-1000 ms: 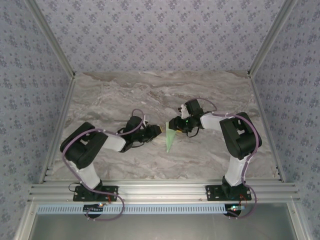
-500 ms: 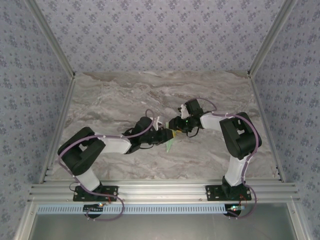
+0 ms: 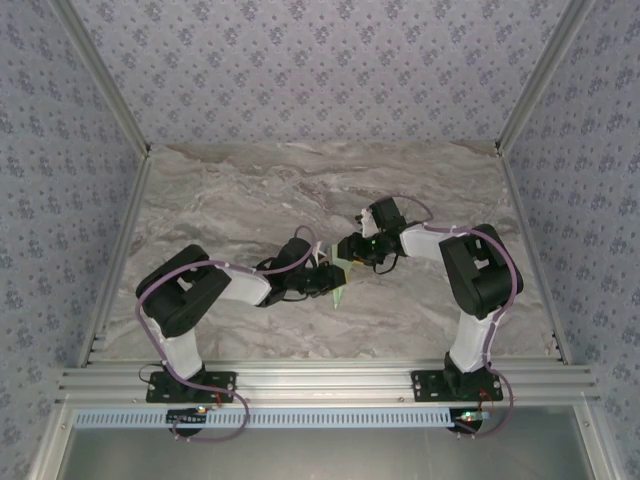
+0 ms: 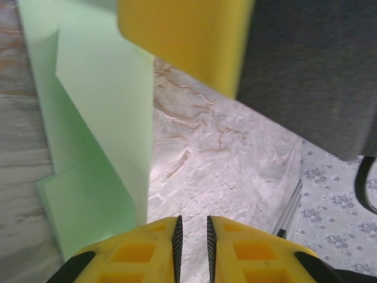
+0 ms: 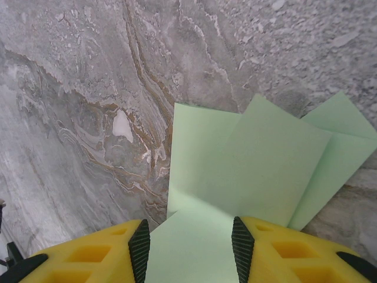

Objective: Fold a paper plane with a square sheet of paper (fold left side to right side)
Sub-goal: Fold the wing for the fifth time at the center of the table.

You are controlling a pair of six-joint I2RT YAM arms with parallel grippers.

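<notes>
The sheet of paper [image 3: 340, 293] is pale mint green and lies mid-table, folded into a narrow shape whose point faces the near edge. My right gripper [image 3: 348, 256] stands on its far end, open. In the right wrist view its jaws [image 5: 189, 227] straddle the flat overlapping flaps of the paper [image 5: 259, 159]. My left gripper [image 3: 326, 279] sits low at the paper's right edge. In the left wrist view its jaws [image 4: 192, 219] stand a narrow gap apart with only marble between them. There the paper [image 4: 100, 118] lies just to the left, and the right gripper's yellow finger [image 4: 182, 41] is close ahead.
The marble tabletop [image 3: 230, 200] is bounded by aluminium rails, one at the near edge [image 3: 320, 380] and one on each side [image 3: 120, 250], with patterned walls around it. The two arms meet at the centre, their fingers nearly touching.
My left arm has swung right and reached the paper's right edge, its jaws narrowing on the way. The right arm and the paper have stayed put.
</notes>
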